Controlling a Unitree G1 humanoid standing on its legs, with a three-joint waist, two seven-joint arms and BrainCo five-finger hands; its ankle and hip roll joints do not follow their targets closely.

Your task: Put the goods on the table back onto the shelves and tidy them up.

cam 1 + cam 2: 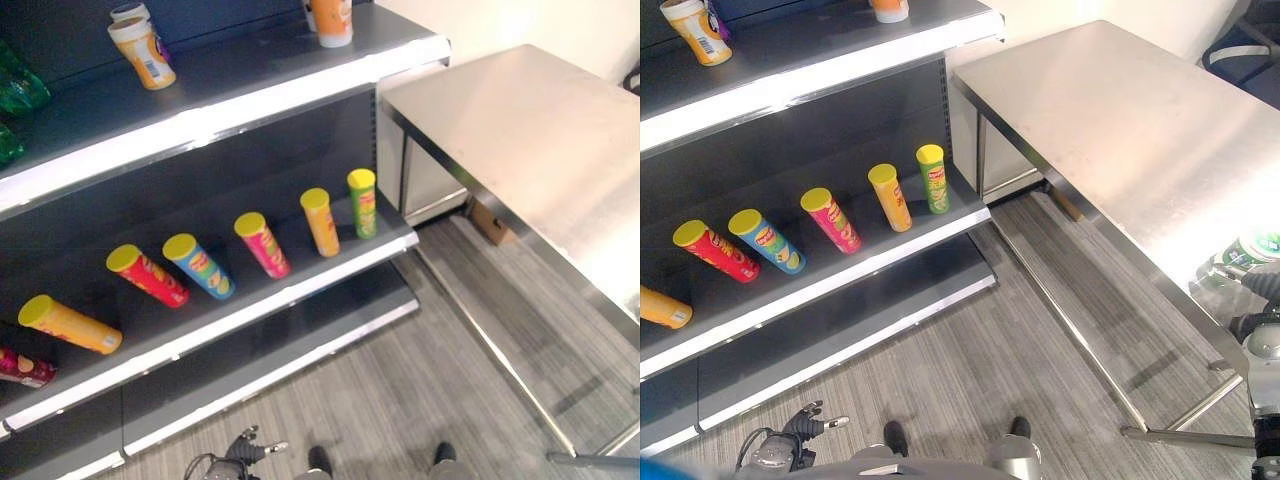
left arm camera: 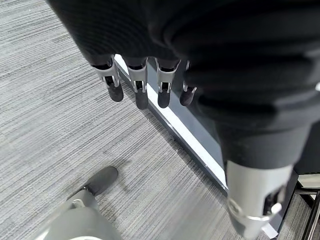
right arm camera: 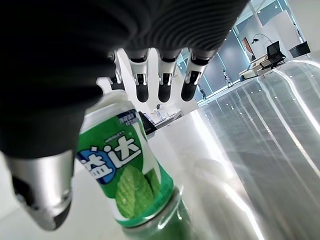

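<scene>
A green gum bottle (image 3: 132, 175) with a mint-leaf label stands near the front edge of the steel table (image 1: 1110, 110); it also shows at the right edge as the bottle (image 1: 1262, 246). My right hand (image 3: 165, 85) reaches around it, with straight fingers on one side and the thumb on the other, not closed on it. My left hand (image 2: 141, 92) hangs low over the floor in front of the shelves, fingers straight and empty. The shelf unit (image 1: 230, 105) stands to the left of the table.
Several chip cans, among them a green can (image 1: 362, 202), a pink can (image 1: 262, 243) and a red can (image 1: 146, 275), stand on the middle shelf. Orange-labelled jars (image 1: 143, 50) and green bottles (image 1: 20, 90) stand on the top shelf. A cardboard box (image 1: 490, 222) lies under the table.
</scene>
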